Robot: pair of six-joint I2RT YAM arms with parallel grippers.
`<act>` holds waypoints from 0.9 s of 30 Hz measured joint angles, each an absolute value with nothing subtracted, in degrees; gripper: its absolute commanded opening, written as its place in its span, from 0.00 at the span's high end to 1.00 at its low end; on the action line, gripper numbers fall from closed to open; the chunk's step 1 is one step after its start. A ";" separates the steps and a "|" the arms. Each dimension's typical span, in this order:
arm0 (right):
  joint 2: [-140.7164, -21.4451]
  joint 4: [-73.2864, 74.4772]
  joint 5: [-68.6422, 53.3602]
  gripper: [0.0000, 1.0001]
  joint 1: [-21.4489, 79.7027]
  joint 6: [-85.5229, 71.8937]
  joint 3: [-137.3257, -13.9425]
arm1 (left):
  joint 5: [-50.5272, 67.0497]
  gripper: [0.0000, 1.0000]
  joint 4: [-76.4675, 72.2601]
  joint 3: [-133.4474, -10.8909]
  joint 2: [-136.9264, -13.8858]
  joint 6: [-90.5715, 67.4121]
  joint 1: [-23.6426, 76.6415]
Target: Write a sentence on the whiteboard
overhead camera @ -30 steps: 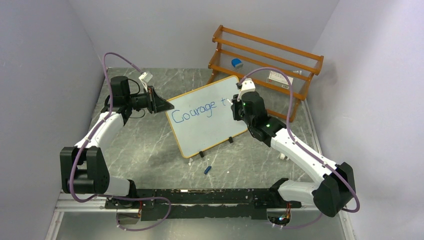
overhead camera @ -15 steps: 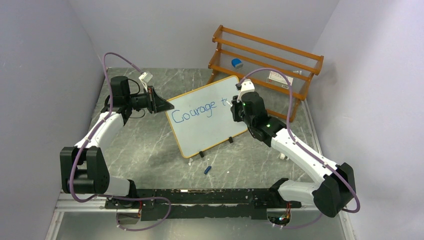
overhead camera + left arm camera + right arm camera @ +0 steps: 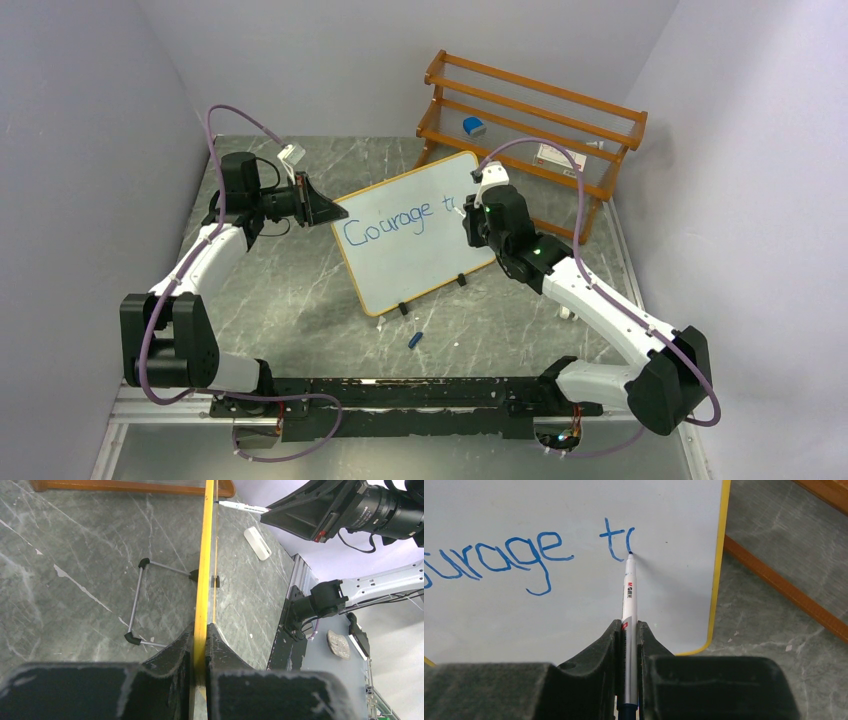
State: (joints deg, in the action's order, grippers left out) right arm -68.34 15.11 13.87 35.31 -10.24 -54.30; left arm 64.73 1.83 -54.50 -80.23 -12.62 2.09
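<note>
Board (image 3: 410,250): stands mid-bench on its clip feet, leaning back; its long axis runs from 8 to 2 o'clock in the top view.
Sentence (image 3: 499,560): blue "Courage t" plus the first curve of a next letter (so only partly written, I judge).
Left gripper (image 3: 200,628): clenched on the board's frame edge, at its 10 o'clock corner in the top view.
Right gripper (image 3: 629,626): grasping a marker (image 3: 629,587), at the board's 2 o'clock end.
Marker axis: 6 to 12 o'clock in the right wrist view, tip touching the board at the foot of the open curve.
Key relation: bare board lies toward 3 o'clock of the tip, with the frame near beyond it; more room lies toward 7 o'clock, under the first line.
Nearer arm: the right; the left only steadies.
Next move: likely close the open letter, then drop to a second line.
Elsewhere: a small blue piece (image 3: 415,339) lies on the bench (image 3: 300,290) at 6 o'clock of the board.
</note>
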 measured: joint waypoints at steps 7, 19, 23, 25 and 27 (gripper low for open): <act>-68.34 16.45 14.85 1.00 35.31 -10.26 -54.30 | 64.73 0.95 1.83 -54.50 -80.23 -12.62 2.09; -68.34 16.95 17.21 1.00 35.31 -10.50 -54.28 | 64.73 0.95 1.80 -54.50 -80.23 -12.62 2.09; -68.34 16.25 17.63 1.00 35.31 -10.61 -54.28 | 64.73 0.95 1.83 -54.50 -80.23 -12.62 2.09; -68.34 15.75 17.76 1.00 35.31 -10.72 -54.28 | 64.75 0.95 1.83 -54.50 -80.23 -12.62 2.09; -68.34 15.31 17.85 1.00 35.31 -10.74 -54.28 | 64.75 0.95 1.83 -54.50 -80.23 -12.62 2.09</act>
